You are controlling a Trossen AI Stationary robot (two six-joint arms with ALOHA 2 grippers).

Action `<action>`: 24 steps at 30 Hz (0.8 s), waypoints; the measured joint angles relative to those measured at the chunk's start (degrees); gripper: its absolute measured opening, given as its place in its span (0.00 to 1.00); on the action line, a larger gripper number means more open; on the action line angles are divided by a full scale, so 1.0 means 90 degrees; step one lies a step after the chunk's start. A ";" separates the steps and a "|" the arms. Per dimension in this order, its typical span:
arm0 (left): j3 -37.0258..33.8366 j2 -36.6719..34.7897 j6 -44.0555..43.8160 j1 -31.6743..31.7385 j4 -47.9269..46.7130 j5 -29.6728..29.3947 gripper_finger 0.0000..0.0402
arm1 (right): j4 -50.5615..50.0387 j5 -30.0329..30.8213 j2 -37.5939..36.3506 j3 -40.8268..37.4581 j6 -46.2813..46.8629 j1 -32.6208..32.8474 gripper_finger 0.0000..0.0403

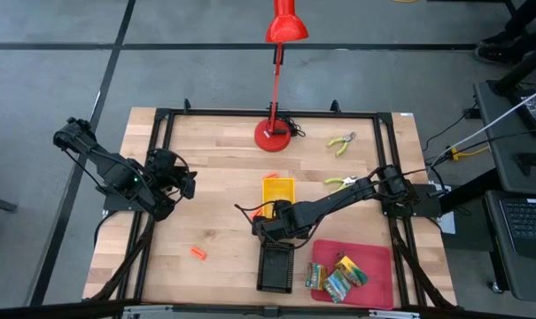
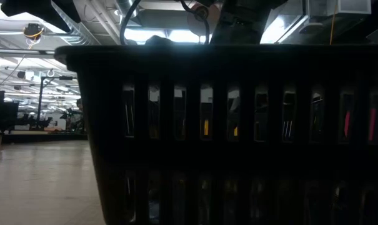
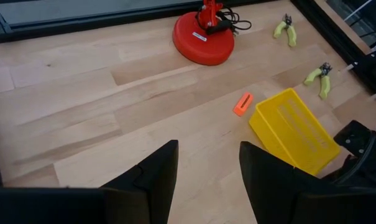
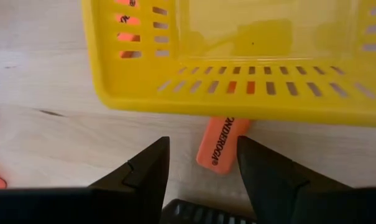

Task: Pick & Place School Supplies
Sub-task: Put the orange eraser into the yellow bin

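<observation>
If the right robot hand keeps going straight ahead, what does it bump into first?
Most likely the orange stick lying right ahead of the right gripper's open jaws, then the yellow tray wall just behind it; depth is hard to judge.

Orange stick (image 4: 222,144): black print, partly readable "...ONDERGA...".

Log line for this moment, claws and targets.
right claw: open, empty, over short orange stick beside slotted yellow plastic tray | left claw: open, empty, waiting at table's left

Bare bench (image 1: 214,190) lies open at left; the yellow tray (image 1: 279,190) and black tray (image 1: 275,268) crowd the middle.
</observation>
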 joint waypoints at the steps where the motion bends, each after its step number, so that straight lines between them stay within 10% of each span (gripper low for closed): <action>1: 0.0000 0.0000 -0.0013 0.0000 -0.0002 0.0000 0.42 | 0.0007 0.0000 0.0000 0.0000 0.0000 0.0000 0.47; 24: 0.0005 0.0002 -0.0025 0.0000 0.0003 0.0016 0.42 | -0.0254 -0.0340 0.0211 0.0003 -0.0192 0.0128 0.47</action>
